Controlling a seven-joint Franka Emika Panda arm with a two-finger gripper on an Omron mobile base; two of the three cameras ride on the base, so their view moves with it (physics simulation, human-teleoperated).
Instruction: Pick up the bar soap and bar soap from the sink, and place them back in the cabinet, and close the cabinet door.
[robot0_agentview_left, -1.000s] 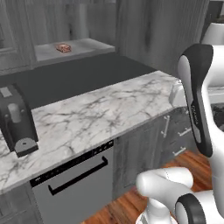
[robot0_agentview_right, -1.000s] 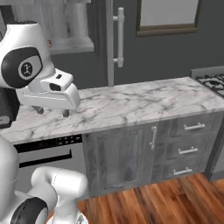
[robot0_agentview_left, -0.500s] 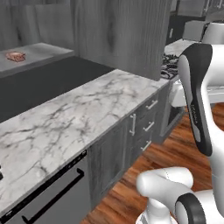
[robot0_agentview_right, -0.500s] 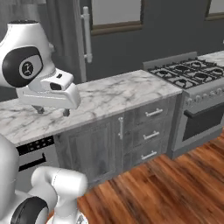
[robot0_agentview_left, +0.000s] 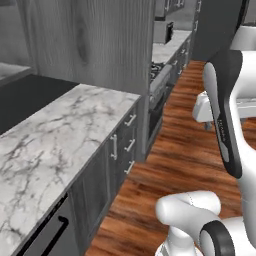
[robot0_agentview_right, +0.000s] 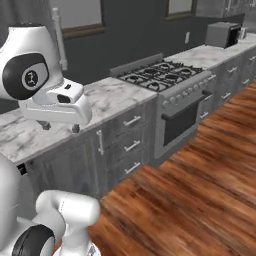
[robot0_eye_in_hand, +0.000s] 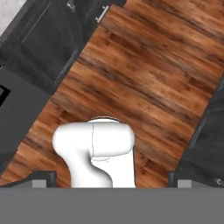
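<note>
One door (robot0_agentview_right: 82, 52) stands above the one marble counter (robot0_agentview_right: 107, 97), behind the arm: grey wood-grain, standing open and seen nearly edge-on, with one long upright silver handle (robot0_agentview_right: 59, 42) at its edge. In the left base view a tall grey wood-grain face (robot0_agentview_left: 92, 45), seemingly the same door, rises from the back of the counter, and at the picture's far left the edge of one flat grey shelf (robot0_agentview_left: 10, 70) of the cabinet juts in; what lies on it is cut off. Below the shelf is a dark flat patch (robot0_agentview_left: 30, 97); I cannot tell whether it is the sink. The gripper (robot0_agentview_right: 60, 128) hangs in front of the counter's edge, its two fingers (robot0_eye_in_hand: 43, 177) spread wide with nothing between them, and in the hand view they point down at the wooden floor (robot0_eye_in_hand: 148, 78). Under the counter there are three drawers (robot0_agentview_right: 132, 145) stacked one above another, each with a silver bar, and beside them one cupboard front with an upright bar (robot0_agentview_right: 100, 142). Right of the drawers stands one stove (robot0_agentview_right: 165, 80) with black burners and an oven below. One grey boxy appliance (robot0_agentview_right: 222, 34) sits on the far counter.
</note>
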